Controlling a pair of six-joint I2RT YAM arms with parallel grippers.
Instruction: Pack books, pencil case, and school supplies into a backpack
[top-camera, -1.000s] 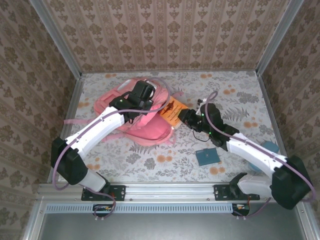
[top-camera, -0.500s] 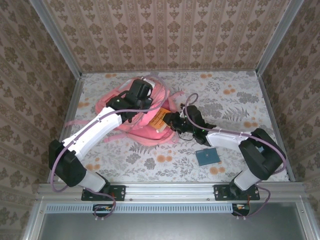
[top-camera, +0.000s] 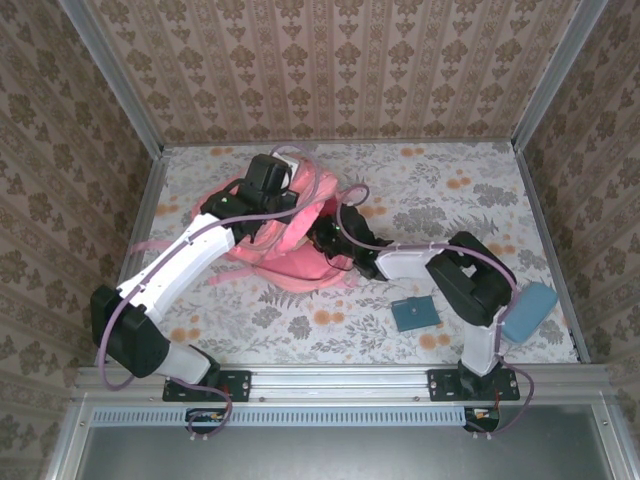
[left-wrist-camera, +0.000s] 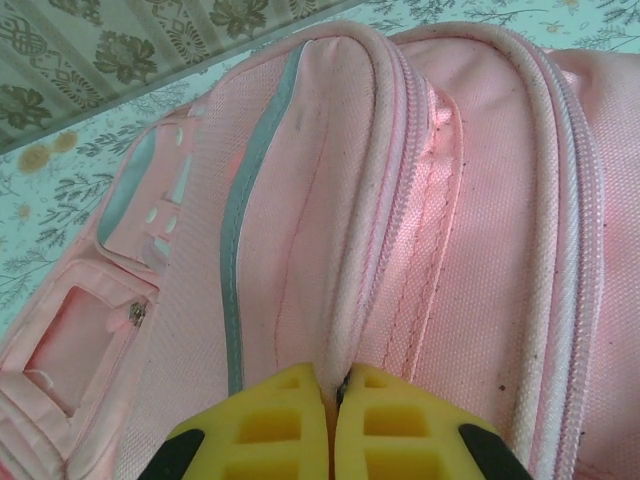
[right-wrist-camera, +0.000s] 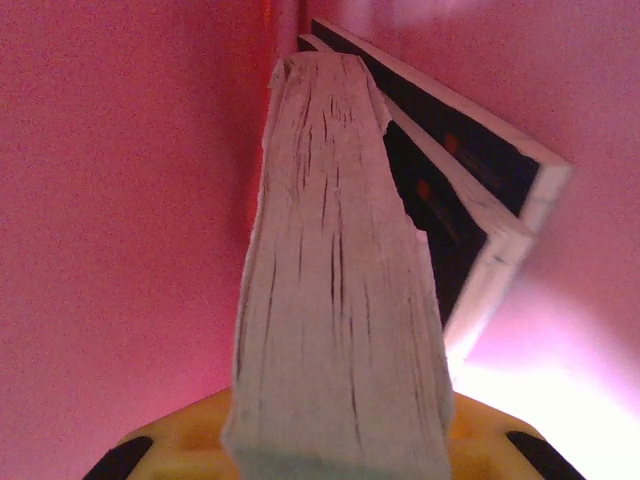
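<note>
Left tool (left-wrist-camera: 335, 425) is pinched shut on the backpack (left-wrist-camera: 300, 200) rim, lifting its mouth. Right tool (right-wrist-camera: 335, 455) is clamped on a book (right-wrist-camera: 340, 300), inside the backpack beside a dark book (right-wrist-camera: 470, 190). Advised: hold the rim high, slide the book flat alongside its neighbour, release only once seated

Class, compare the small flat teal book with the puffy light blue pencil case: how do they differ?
The small flat teal book is thin with square corners; the puffy light blue pencil case is plump with rounded ends. The book is darker, the case paler. Both lie outside the salmon-pink fabric backpack.
</note>
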